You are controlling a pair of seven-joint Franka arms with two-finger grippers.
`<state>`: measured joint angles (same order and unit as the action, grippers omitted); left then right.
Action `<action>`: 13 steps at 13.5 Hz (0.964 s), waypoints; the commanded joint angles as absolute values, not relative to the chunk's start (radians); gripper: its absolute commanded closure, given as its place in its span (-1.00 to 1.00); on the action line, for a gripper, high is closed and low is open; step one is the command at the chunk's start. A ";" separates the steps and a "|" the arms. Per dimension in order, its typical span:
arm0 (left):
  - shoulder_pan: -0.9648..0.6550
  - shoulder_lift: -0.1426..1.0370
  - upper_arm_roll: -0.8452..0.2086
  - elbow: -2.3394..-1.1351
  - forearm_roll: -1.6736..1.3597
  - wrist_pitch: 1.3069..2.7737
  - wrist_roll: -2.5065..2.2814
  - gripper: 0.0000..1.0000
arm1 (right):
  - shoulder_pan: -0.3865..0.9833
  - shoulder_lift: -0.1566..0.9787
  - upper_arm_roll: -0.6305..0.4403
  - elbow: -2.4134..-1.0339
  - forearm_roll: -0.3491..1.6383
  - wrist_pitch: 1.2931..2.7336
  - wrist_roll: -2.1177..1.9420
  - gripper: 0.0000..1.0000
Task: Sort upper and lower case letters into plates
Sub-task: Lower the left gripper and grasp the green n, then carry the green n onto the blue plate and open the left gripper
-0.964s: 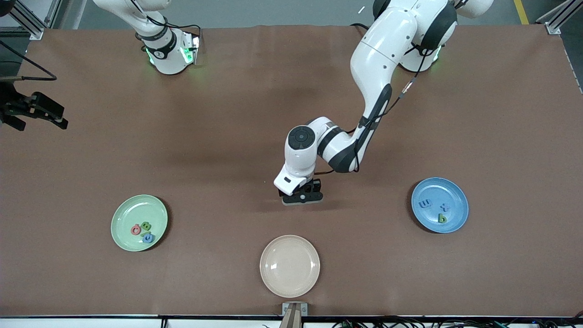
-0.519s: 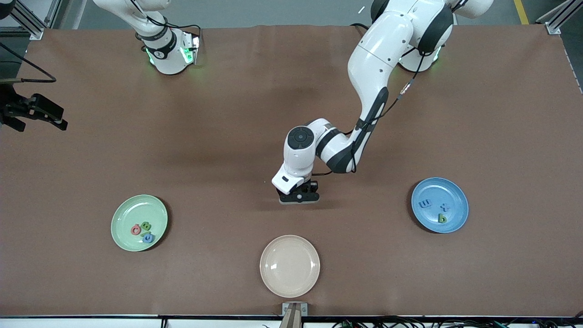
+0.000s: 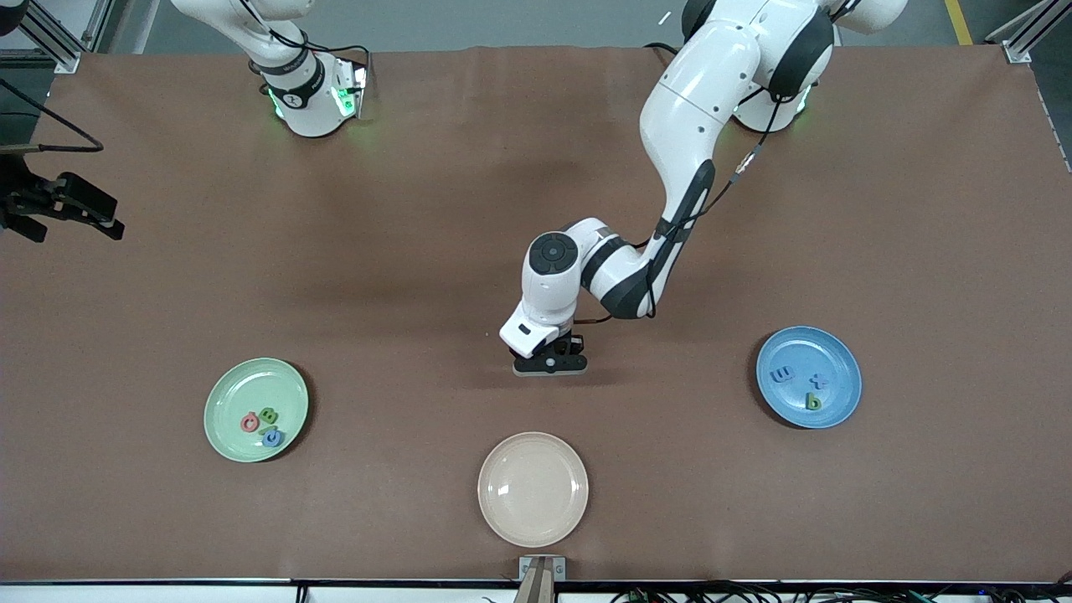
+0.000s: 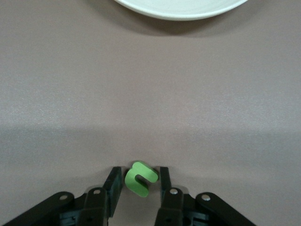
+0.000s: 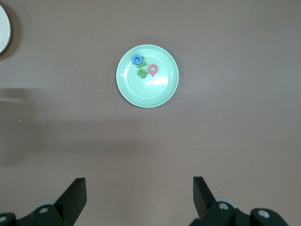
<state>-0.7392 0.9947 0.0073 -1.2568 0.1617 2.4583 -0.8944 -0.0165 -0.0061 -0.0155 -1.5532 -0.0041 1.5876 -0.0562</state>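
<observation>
My left gripper [image 3: 550,366] is down on the table's middle, its jaws closed in on the two sides of a small green letter [image 4: 140,179] that lies on the brown cloth. The mint green plate [image 3: 251,385] toward the right arm's end holds a red letter [image 3: 249,422], two green ones [image 3: 268,414] and a blue one [image 3: 272,437]. The blue plate [image 3: 829,352] toward the left arm's end holds two blue letters [image 3: 782,374] and a green one [image 3: 812,402]. My right gripper [image 5: 138,186] waits open and empty, high over the table's right-arm end, looking down on the mint plate [image 5: 150,92].
An empty cream-beige plate [image 3: 533,489] lies nearer the front camera than the left gripper, close to the table's front edge; its rim [image 4: 178,12] shows in the left wrist view. Brown cloth covers the whole table.
The left gripper's jaws have drawn together around the green letter. The hand has sunk slightly. The right arm has not moved.
</observation>
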 commanded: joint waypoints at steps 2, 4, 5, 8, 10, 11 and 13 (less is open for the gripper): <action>-0.747 1.014 0.015 -1.238 0.166 2.465 -0.888 0.57 | -0.032 0.002 -0.008 -1.536 0.009 1.582 -0.054 -1.00; -0.744 1.011 0.015 -1.239 0.163 2.456 -0.890 0.82 | -0.032 0.002 -0.008 -1.536 0.009 1.582 -0.054 -1.00; -0.742 1.005 0.015 -1.239 0.163 2.450 -0.890 0.91 | -0.032 0.002 -0.006 -1.536 0.008 1.582 -0.054 -1.00; -0.714 0.938 0.020 -1.241 0.161 2.408 -0.890 1.00 | -0.032 0.002 -0.006 -1.536 0.008 1.582 -0.055 -1.00; -0.640 0.869 0.012 -1.271 0.160 2.399 -0.887 1.00 | -0.032 0.002 -0.006 -1.536 0.006 1.582 -0.055 -1.00; -0.615 0.844 0.012 -1.281 0.160 2.349 -0.887 1.00 | -0.032 0.002 -0.006 -1.536 0.006 1.583 -0.055 -1.00; -0.551 0.813 0.017 -1.285 0.173 2.226 -0.833 1.00 | -0.032 0.002 -0.008 -1.536 0.008 1.582 -0.055 -1.00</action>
<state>-0.5997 0.8680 0.0218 -1.2338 0.1618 2.3004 -0.8740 -0.0167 -0.0053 -0.0159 -1.5516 -0.0041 1.5876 -0.0562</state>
